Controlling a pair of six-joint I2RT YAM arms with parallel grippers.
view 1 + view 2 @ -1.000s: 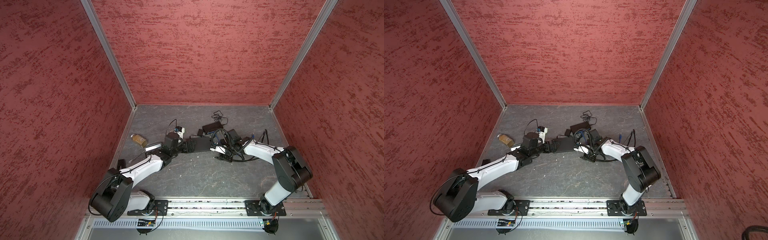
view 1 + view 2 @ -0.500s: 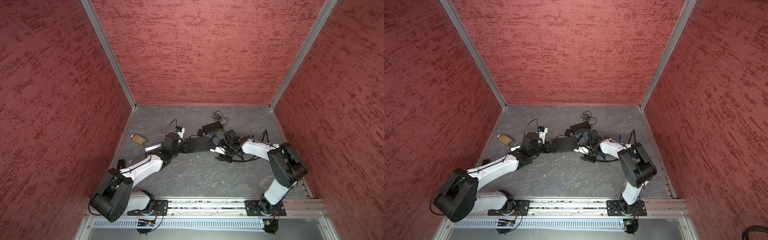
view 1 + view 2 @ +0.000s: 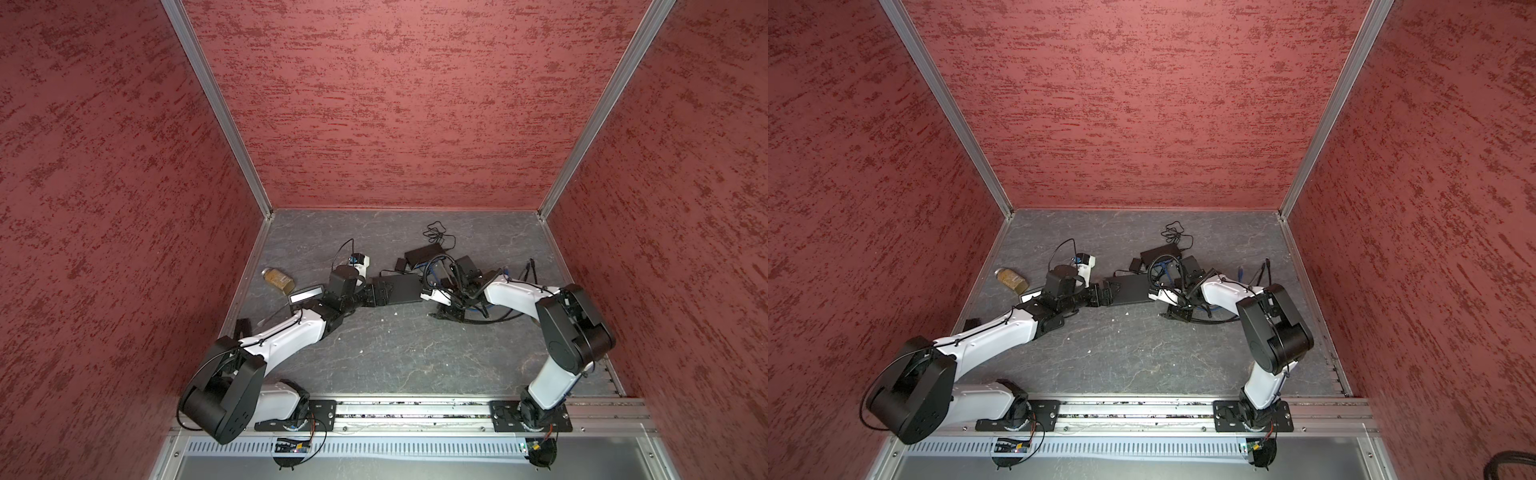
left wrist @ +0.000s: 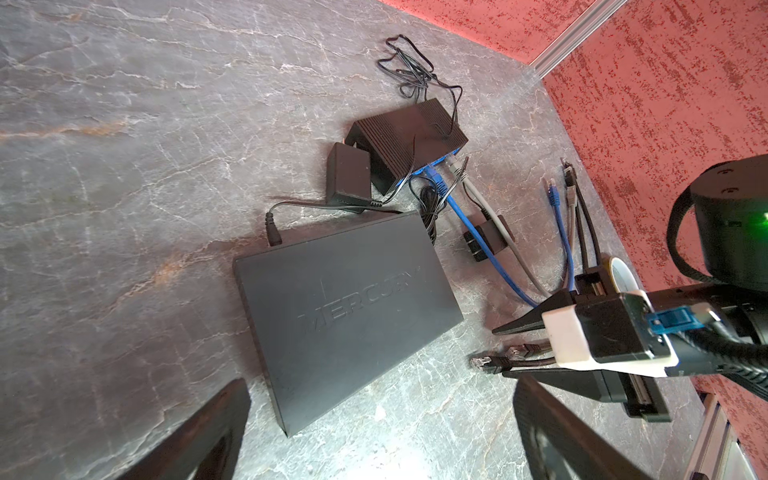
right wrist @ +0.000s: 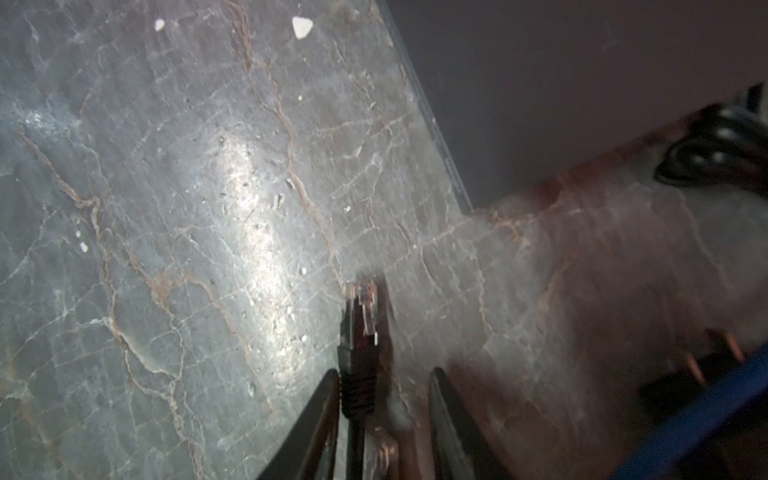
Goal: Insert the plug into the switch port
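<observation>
Closing now risks a skewed pinch, since the right gripper (image 5: 384, 372) stands apart around the plug (image 5: 361, 316), which lies off-centre in the gap on the table (image 5: 166, 208) beside the switch (image 4: 349, 307). Spread wide at the switch's other end, the left gripper (image 4: 380, 386) clamps nothing, so an insertion push could slide the switch.

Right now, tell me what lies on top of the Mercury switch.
Nothing rests on the Mercury switch; its lid is bare, logo showing. The open left gripper straddles one corner. The switch lies flat on the table; its ports cannot be seen.
</observation>
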